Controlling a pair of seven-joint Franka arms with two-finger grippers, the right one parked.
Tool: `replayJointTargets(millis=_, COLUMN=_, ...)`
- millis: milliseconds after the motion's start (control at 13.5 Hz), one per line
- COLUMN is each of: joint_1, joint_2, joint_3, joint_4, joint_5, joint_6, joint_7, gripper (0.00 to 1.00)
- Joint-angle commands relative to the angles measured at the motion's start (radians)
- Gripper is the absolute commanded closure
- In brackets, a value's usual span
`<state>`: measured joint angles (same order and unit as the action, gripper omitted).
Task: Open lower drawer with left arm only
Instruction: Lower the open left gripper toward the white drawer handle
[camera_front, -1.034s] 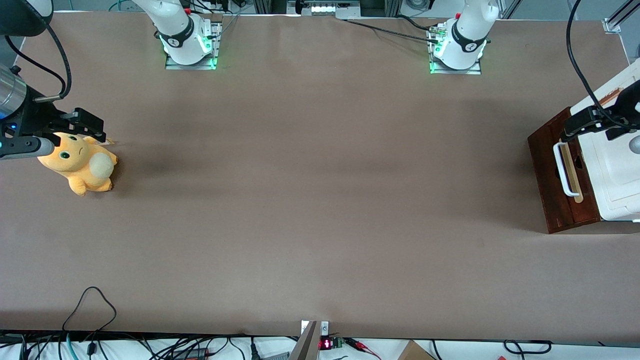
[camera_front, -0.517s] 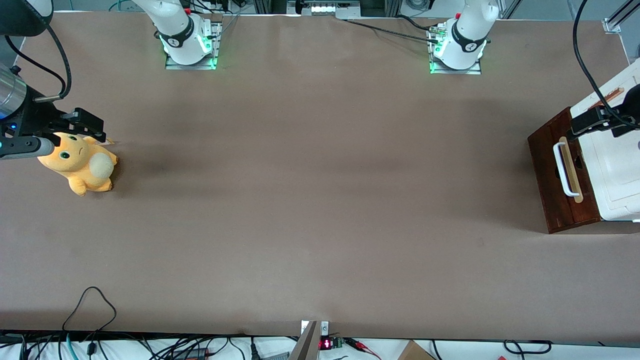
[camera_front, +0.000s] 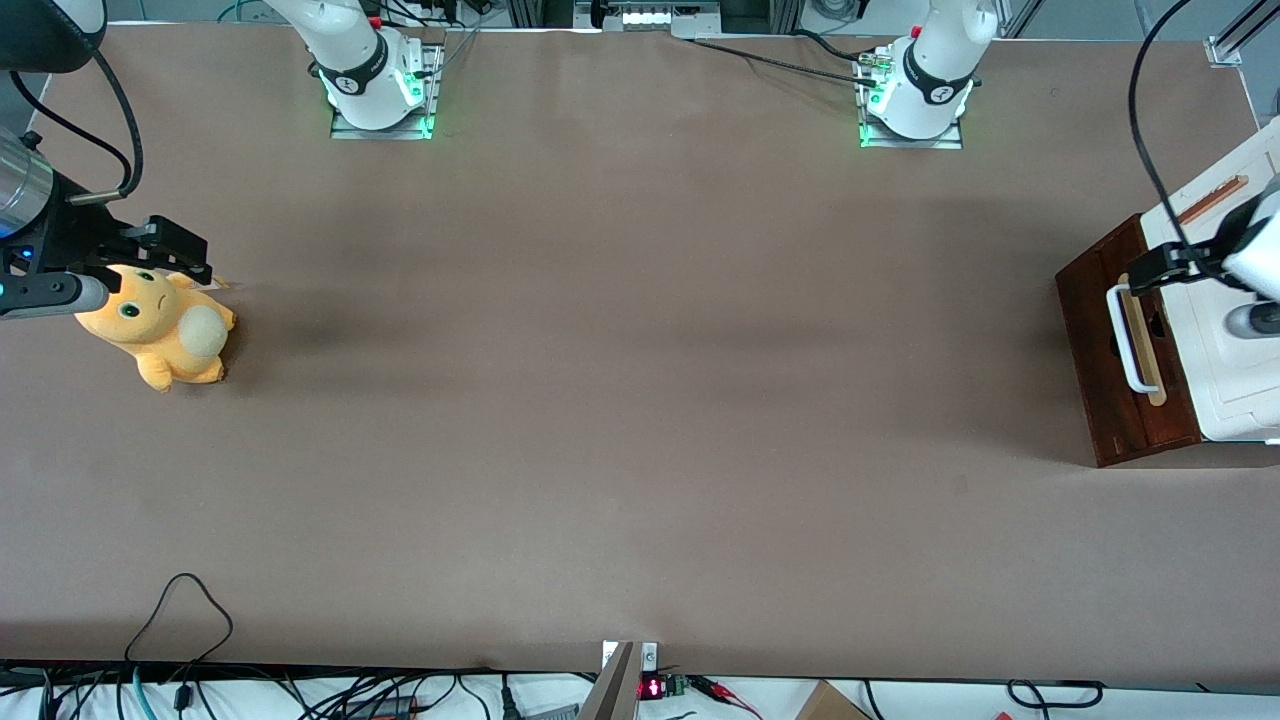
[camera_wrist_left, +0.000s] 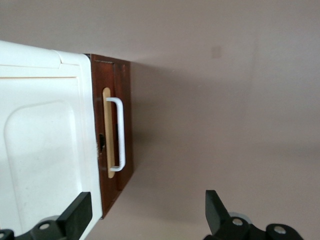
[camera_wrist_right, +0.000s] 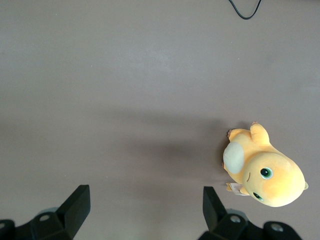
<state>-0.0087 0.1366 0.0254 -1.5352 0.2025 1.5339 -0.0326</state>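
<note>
left arm's gripper (camera_wrist_left: 145, 220): black two-finger type, fingers (camera_wrist_left: 77, 212) spread wide with nothing between them; it hangs above the table surface just in front of the cabinet, clear of the handle, seen in the front view (camera_front: 1150, 268) over the end of the handle farther from the front camera. left arm (camera_front: 1255, 255): glossy white, trailing a black cable (camera_front: 1140, 120), reaching in over the cabinet at the working arm's end of the table. lower drawer (camera_front: 1090, 350): dark reddish-brown wood, front facing the middle of the table, showing no gap from the cabinet body; also in the wrist view (camera_wrist_left: 117, 135). white loop handle (camera_wrist_left: 119, 134): mounted on a pale wood strip (camera_wrist_left: 105, 132) across the drawer front, not touched by the gripper. white cabinet top (camera_wrist_left: 45, 135): moulded panel, lying above the drawer; carries an orange bar (camera_front: 1212, 199). table (camera_front: 640, 400): brown covering. orange plush toy (camera_front: 160, 335): lying toward the parked arm's end, well apart from the cabinet.
</note>
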Motion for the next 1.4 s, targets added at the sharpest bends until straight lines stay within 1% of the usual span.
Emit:
replayJointTargets(millis=0, joint_1=-0.028, joint_2=-0.005, joint_3=0.001, joint_4=-0.046, joint_5=0.061, joint_6=0.014, joint_7=-0.013, gripper=0.00)
replayJointTargets(millis=74, joint_1=-0.019, joint_2=0.001, joint_3=0.001, joint_4=-0.054, joint_5=0.061, joint_6=0.012, joint_7=-0.010, gripper=0.00)
replayJointTargets(millis=148, joint_1=-0.016, joint_2=0.001, joint_3=0.001, joint_4=-0.092, joint_5=0.064, joint_6=0.017, joint_7=-0.013, gripper=0.00)
replayJointTargets(millis=222, joint_1=-0.016, joint_2=-0.002, joint_3=0.001, joint_4=-0.146, joint_5=0.096, joint_6=0.047, joint_7=-0.024, gripper=0.00)
replayJointTargets(millis=369, joint_1=-0.030, joint_2=-0.002, joint_3=0.001, joint_4=-0.216, joint_5=0.193, joint_6=0.089, joint_7=-0.100, gripper=0.00)
replayJointTargets(millis=517, joint_1=-0.045, joint_2=0.001, joint_3=-0.002, joint_4=-0.272, joint_5=0.254, joint_6=0.138, joint_7=-0.145, gripper=0.00)
replayJointTargets(millis=591, joint_1=-0.059, joint_2=0.004, joint_3=-0.002, joint_4=-0.293, joint_5=0.299, joint_6=0.147, joint_7=-0.165, gripper=0.00)
replayJointTargets(millis=665, joint_1=-0.085, joint_2=0.020, joint_3=-0.002, joint_4=-0.310, joint_5=0.361, joint_6=0.146, joint_7=-0.183, gripper=0.00)
replayJointTargets(millis=812, joint_1=-0.147, joint_2=0.067, joint_3=-0.001, joint_4=-0.330, joint_5=0.457, joint_6=0.132, joint_7=-0.257, gripper=0.00)
replayJointTargets(millis=960, joint_1=-0.210, joint_2=0.162, joint_3=-0.001, joint_4=-0.330, joint_5=0.543, joint_6=0.091, joint_7=-0.349, gripper=0.00)
replayJointTargets(millis=1034, joint_1=-0.223, joint_2=0.205, joint_3=-0.002, joint_4=-0.330, joint_5=0.576, joint_6=0.088, joint_7=-0.393, gripper=0.00)
replayJointTargets(millis=1108, joint_1=-0.237, joint_2=0.237, joint_3=-0.001, joint_4=-0.330, joint_5=0.593, joint_6=0.087, joint_7=-0.421, gripper=0.00)
replayJointTargets(millis=1329, joint_1=-0.240, joint_2=0.258, joint_3=-0.001, joint_4=-0.335, joint_5=0.646, joint_6=0.084, joint_7=-0.424, gripper=0.00)
